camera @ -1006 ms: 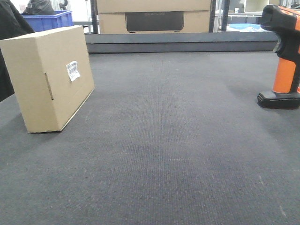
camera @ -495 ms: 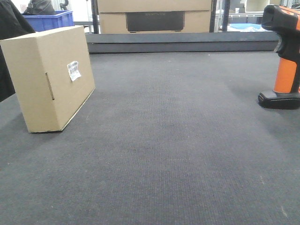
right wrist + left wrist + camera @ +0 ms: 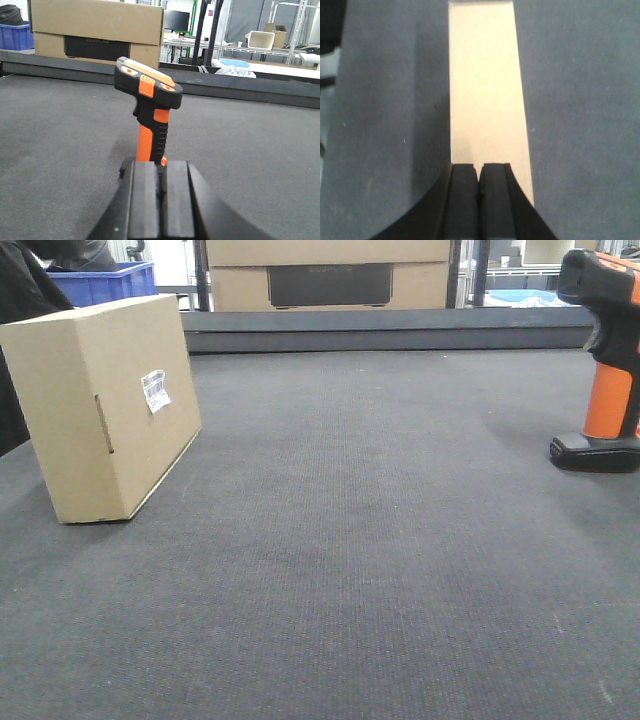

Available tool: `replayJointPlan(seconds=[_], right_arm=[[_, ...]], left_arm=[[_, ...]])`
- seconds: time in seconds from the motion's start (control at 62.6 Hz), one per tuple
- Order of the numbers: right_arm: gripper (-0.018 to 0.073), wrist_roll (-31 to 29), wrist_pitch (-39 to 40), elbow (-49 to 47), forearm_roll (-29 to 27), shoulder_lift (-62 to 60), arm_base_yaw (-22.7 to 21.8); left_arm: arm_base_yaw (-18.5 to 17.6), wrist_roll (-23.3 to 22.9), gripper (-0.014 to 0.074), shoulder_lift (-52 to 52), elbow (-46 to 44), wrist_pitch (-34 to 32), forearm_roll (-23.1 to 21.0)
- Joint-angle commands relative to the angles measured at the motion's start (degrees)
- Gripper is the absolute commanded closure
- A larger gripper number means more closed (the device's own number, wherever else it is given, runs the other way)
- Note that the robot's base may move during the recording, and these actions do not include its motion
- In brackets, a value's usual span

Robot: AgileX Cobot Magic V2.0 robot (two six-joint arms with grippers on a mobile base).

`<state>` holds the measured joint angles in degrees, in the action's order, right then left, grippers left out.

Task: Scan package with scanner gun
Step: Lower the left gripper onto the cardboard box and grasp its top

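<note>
Facing package (image 3: 485, 85), left gripper (image 3: 480, 172) closed; facing scanner gun (image 3: 150, 95), right gripper (image 3: 161, 170) closed

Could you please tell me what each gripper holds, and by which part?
Nothing is held: left gripper and right gripper are shut empty; package, scanner gun stand free.
</note>
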<state>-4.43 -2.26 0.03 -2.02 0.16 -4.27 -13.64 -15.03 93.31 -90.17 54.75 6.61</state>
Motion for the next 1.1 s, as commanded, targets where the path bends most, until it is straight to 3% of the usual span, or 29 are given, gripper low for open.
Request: replayJointPlan(seconds=[0.0,0.08,0.24,0.383,0.623,0.767,1.086], right_arm=[[0.0727,0.04,0.95,-0.03,-0.24,-0.16,-0.07],[0.0727,0.04,0.95,-0.03,-0.24,-0.16,-0.07],[0.0727,0.04,0.95,-0.03,-0.24,-0.16,-0.07],[0.0727,0.04,0.95,-0.03,-0.24,-0.16,-0.07],[0.0727,0.04,0.95,-0.03,-0.24,-0.16,-0.07],[0.0727,0.04,0.95,-0.03,-0.24,-0.16,-0.07],[0.0727,0.04,0.95,-0.03,-0.24,-0.16,-0.07]], left_arm=[[-0.34,-0.39,0.0596,0.82,-0.76,1.93,-0.69],[-0.34,-0.39,0.043,0.87,-0.76,2.33,-1.44],[-0.34,-0.63,-0.0034,1.13,-0.76,2.45,-1.47],[-0.34,-0.8,0.0074,2.59,-0.76,3.55,-2.94],[-2.78,-1.01,0.0075,5.69,-0.64,4.34,-3.03],[-3.21,-7.08,0.0075,7.12,-0.64,5.13,1.47],[-3.24,-7.09,0.008,8.81,-0.64,6.95,1.12]])
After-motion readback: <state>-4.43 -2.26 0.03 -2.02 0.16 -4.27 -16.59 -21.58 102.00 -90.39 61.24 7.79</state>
